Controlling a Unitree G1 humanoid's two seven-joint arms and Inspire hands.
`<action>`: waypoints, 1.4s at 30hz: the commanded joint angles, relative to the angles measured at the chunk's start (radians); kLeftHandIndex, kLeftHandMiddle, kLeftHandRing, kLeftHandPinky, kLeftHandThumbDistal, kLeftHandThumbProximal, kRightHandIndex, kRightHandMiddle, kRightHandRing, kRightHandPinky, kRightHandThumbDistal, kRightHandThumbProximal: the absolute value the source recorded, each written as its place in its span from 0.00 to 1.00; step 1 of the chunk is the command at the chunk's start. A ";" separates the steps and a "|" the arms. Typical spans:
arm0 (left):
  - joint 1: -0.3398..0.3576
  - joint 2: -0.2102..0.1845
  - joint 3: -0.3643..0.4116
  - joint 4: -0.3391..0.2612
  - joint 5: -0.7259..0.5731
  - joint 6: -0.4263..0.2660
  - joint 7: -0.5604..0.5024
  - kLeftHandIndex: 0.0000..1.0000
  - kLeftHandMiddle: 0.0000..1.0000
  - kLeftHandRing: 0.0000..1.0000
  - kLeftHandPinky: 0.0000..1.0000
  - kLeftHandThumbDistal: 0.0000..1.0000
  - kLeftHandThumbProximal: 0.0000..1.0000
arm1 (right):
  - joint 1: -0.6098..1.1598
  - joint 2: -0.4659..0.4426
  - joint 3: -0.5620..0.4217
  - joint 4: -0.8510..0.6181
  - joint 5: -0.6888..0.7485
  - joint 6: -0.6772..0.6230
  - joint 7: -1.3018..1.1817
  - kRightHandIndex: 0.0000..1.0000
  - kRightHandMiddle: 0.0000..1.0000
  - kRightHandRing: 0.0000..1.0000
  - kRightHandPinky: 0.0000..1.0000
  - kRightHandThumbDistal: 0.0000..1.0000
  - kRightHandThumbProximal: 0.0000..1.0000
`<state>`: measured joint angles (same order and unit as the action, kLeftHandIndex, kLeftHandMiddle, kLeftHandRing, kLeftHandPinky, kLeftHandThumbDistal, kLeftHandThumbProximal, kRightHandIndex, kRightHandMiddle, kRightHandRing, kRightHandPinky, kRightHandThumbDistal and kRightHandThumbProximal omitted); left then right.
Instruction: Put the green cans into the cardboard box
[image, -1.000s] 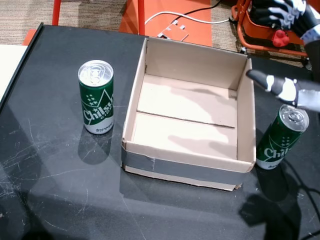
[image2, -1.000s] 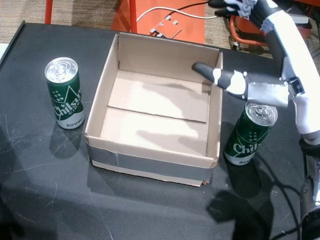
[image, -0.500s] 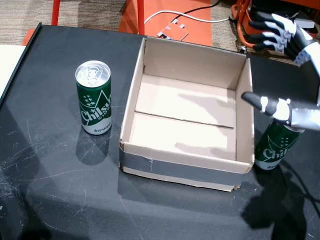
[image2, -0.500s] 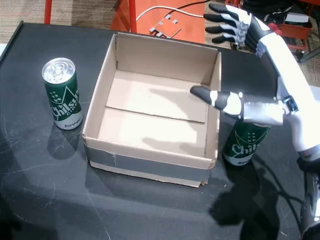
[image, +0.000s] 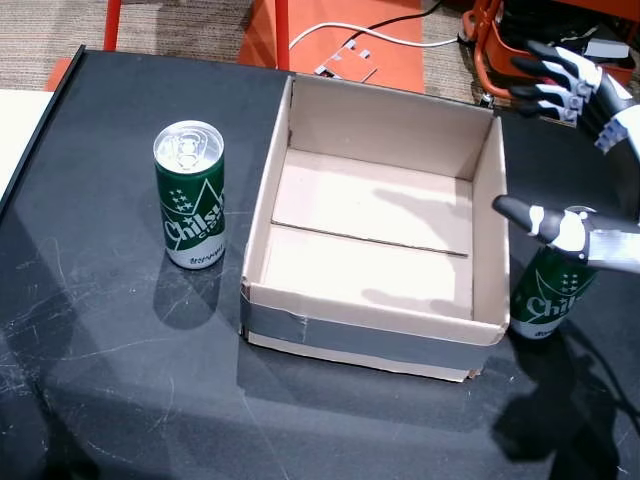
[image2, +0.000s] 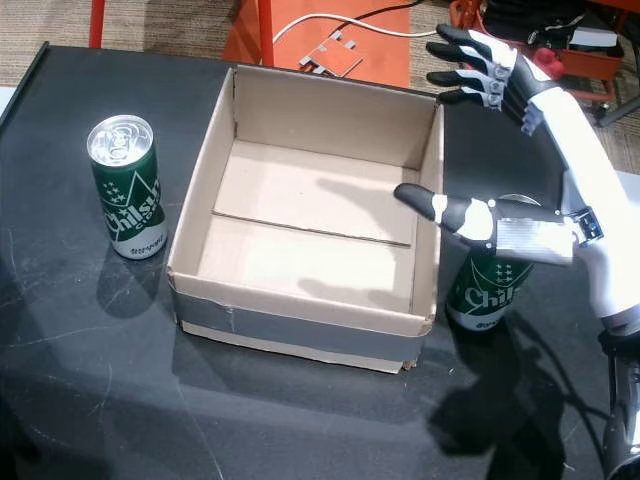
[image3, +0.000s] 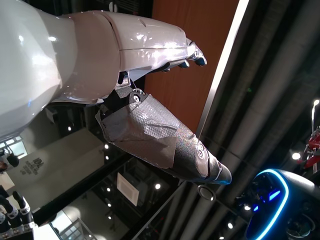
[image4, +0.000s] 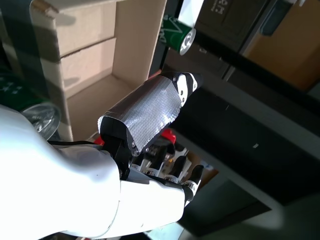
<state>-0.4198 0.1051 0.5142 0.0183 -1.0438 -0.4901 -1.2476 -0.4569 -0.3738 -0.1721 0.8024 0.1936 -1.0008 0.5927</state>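
**Right hand open over the right can, box empty**

Your two green cans both stand upright on the table, outside the cardboard box (image: 375, 225). The left can (image: 190, 195) sits well apart from the box's left wall, untouched. The right can (image2: 487, 290) stands just beside the box's right wall, near its front corner.

Versus a second ago: the right can's silver top was fully visible then; now your right hand (image2: 520, 160) has come down over it, and the thumb (image2: 445, 208) with its tape-wrapped base covers most of the top. The fingers (image2: 470, 65) have dropped into view, spread wide past the box's far right corner. Can and box look unmoved.

Right hand is open, fingers apart, nothing gripped; I can't tell whether the thumb base touches the can. Left hand (image3: 150, 100) shows only in its wrist view against ceiling; fingers look loosely extended, holding nothing.

Box: plain brown cardboard, open top, grey tape band along the front. Table (image: 120, 350): black, scratched. Cans: glossy green, white lettering.
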 joint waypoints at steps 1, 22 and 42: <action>0.001 -0.001 -0.002 0.004 -0.007 0.007 -0.008 0.96 0.97 1.00 1.00 1.00 0.38 | 0.017 -0.026 -0.014 0.012 -0.021 -0.022 -0.030 0.87 0.82 0.84 0.88 1.00 0.77; 0.005 0.009 0.007 -0.006 -0.010 0.052 -0.003 0.97 0.99 1.00 1.00 1.00 0.38 | 0.069 -0.093 -0.019 0.072 -0.109 -0.001 -0.179 1.00 0.87 0.85 0.88 1.00 0.78; -0.001 0.012 0.007 -0.006 -0.006 0.058 -0.003 0.98 1.00 1.00 1.00 1.00 0.41 | 0.077 -0.073 -0.032 0.192 -0.042 0.043 -0.080 0.96 0.87 0.87 0.91 1.00 0.68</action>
<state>-0.4205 0.1088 0.5208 0.0175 -1.0551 -0.4281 -1.2464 -0.3723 -0.4519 -0.2038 0.9863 0.1403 -0.9675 0.5051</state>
